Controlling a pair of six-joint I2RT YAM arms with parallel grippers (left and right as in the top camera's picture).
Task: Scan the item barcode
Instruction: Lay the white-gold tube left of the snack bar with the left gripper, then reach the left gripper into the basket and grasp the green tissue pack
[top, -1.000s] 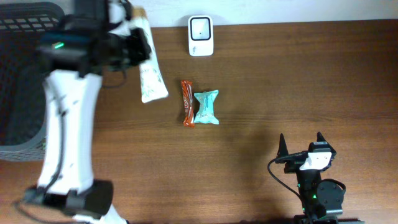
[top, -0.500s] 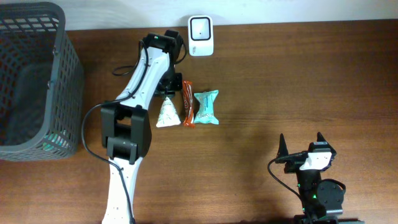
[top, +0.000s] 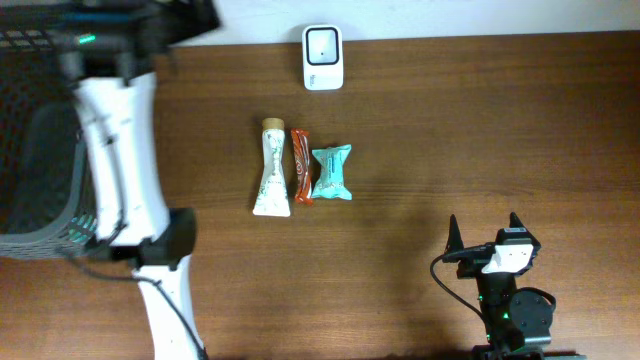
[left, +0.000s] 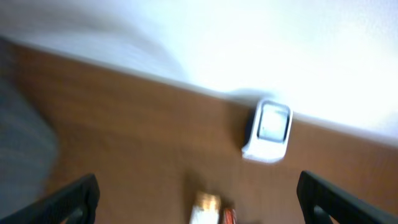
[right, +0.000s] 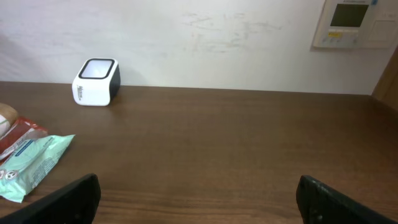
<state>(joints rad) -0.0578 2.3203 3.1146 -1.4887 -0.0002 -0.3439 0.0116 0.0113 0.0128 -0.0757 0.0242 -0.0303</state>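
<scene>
A white tube (top: 271, 172) with a tan cap lies flat on the table, touching an orange bar (top: 301, 165); a teal packet (top: 331, 172) lies just right of the bar. The white barcode scanner (top: 322, 57) stands at the far edge, also in the left wrist view (left: 268, 129). My left gripper (left: 198, 180) hangs open and empty, high above the table; the tube's cap (left: 205, 207) shows blurred below it. Its arm (top: 110, 120) reaches to the back left. My right gripper (top: 485, 228) rests open at the front right, empty (right: 198, 186).
A dark mesh basket (top: 40, 190) stands at the left edge, partly under my left arm. In the right wrist view the teal packet (right: 31, 165) and the scanner (right: 96, 81) lie far to the left. A white wall runs behind the table.
My left gripper has opened and let go of the white tube, which now lies beside the orange bar. The left arm has swung up to the back left. The right arm has not moved.
</scene>
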